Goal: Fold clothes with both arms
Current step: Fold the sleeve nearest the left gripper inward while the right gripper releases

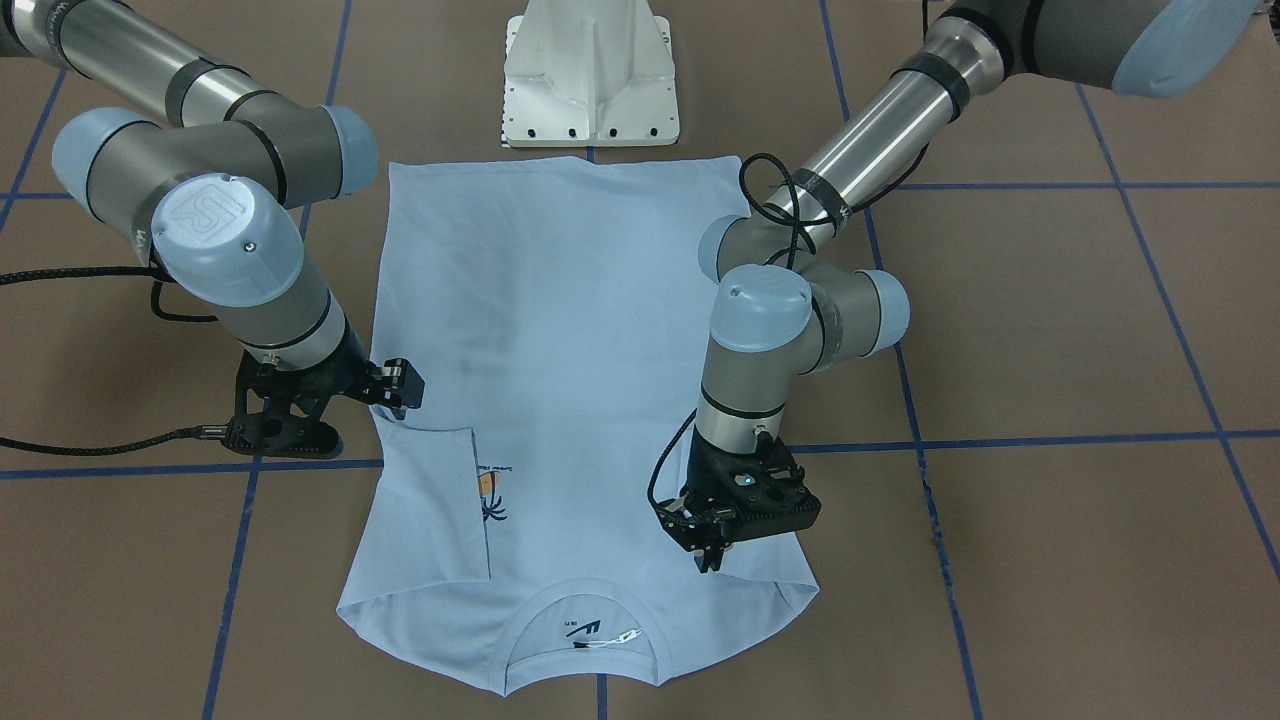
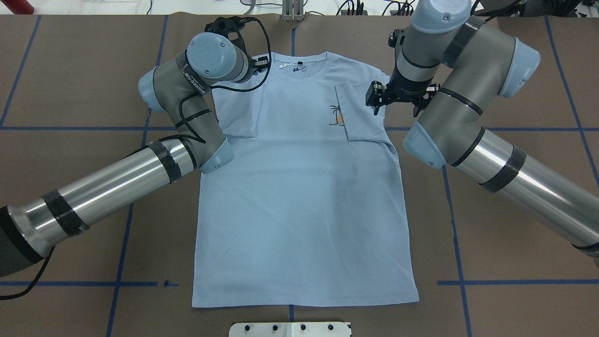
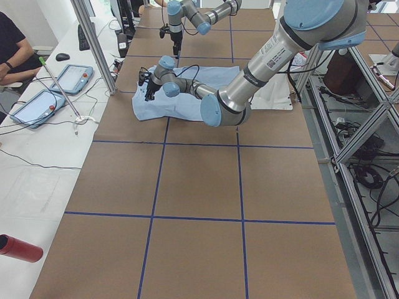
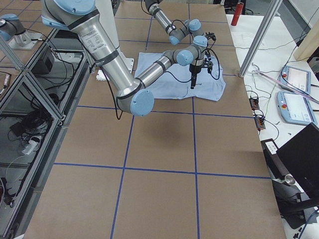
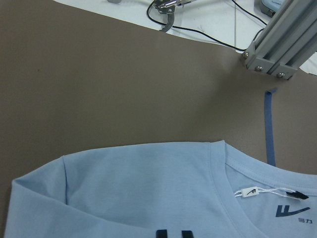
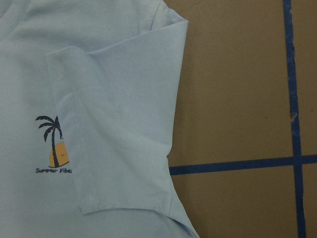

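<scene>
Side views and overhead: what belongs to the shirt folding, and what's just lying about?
Job: light blue T-shirt, left arm, right arm.
Lying about: white pedestal base, red bottle, tablet on the side bench.

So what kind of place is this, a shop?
Probably a robot lab: a left arm and right arm work at a table gridded with blue tape, metal framing beside it, control tablets on a side bench.

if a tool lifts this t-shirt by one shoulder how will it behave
Probably floppy: the T-shirt lies flat and thin, and its folded sleeve creases sharply, so it should drape rather than hold shape. Likely light for its size, being thin cloth. Pushed across the brown table cover, it would probably bunch into wrinkles rather than slide as one piece.
</scene>
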Action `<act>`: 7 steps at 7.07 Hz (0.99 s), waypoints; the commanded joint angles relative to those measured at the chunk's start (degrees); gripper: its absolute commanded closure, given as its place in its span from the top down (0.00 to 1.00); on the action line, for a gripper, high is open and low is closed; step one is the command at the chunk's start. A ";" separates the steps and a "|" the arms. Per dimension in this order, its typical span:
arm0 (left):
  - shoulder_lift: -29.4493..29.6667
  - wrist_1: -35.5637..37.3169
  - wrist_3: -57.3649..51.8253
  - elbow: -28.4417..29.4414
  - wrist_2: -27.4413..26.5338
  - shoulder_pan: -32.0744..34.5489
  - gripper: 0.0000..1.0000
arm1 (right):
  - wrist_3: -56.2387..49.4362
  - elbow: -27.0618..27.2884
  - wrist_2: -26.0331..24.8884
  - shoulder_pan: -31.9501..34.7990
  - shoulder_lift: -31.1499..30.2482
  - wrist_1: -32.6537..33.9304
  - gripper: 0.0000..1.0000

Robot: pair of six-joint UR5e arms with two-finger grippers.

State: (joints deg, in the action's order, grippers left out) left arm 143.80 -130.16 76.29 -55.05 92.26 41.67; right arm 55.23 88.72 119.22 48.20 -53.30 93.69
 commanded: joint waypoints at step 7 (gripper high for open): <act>-25.63 26.15 -15.38 -46.65 11.25 0.52 1.00 | 22.05 20.64 -14.24 -17.56 -17.67 -11.33 1.00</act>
State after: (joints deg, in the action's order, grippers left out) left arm 123.54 -109.53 62.34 -91.51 101.22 42.18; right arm 71.05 101.89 110.51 37.16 -65.21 82.95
